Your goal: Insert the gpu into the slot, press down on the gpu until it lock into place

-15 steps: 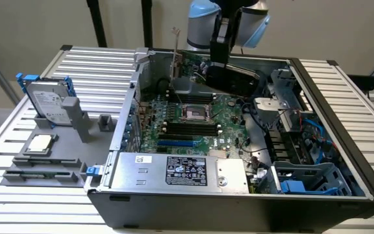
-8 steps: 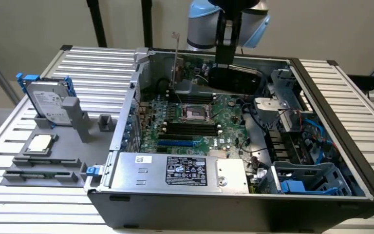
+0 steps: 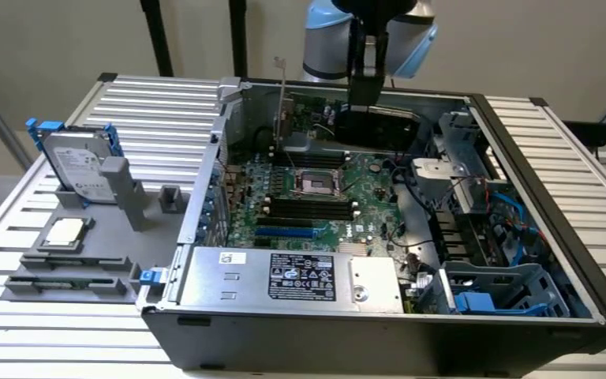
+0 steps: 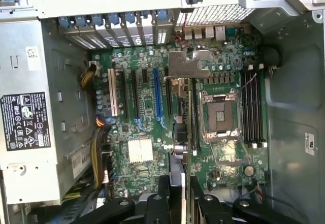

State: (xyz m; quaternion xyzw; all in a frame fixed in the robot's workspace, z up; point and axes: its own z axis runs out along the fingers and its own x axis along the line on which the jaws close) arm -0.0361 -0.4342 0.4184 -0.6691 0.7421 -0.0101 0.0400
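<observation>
Looking at the exterior view, you see your gripper (image 3: 364,101) reaching down from the arm into the far end of the open computer case (image 3: 387,347). It is pinched tight on the top edge of the gpu (image 3: 379,128), a flat black card that stands upright on its thin side. The gpu hangs over the far part of the green motherboard (image 3: 314,209), just past the square chip socket (image 3: 320,183). You cannot tell from here if its bottom edge touches a slot. The silver power box (image 3: 293,276) lies at the near end of the case, well apart from the gpu. Outside the case, on the exterior view's left, a silver hard drive (image 3: 76,167) leans in a grey holder (image 3: 124,189) on the table (image 3: 155,103). In the wrist view you look straight down along the gpu (image 4: 182,132), so it shows as a thin strip with its shiny end plate (image 4: 189,64) farthest from the gripper (image 4: 177,193). The two black fingers (image 4: 163,191) sit one on each side of the card, closed onto it. The gpu lies between the long blue slot (image 4: 157,99) and the chip socket (image 4: 221,115). The power box (image 4: 30,112) sits off to one side of the motherboard (image 4: 142,183).
</observation>
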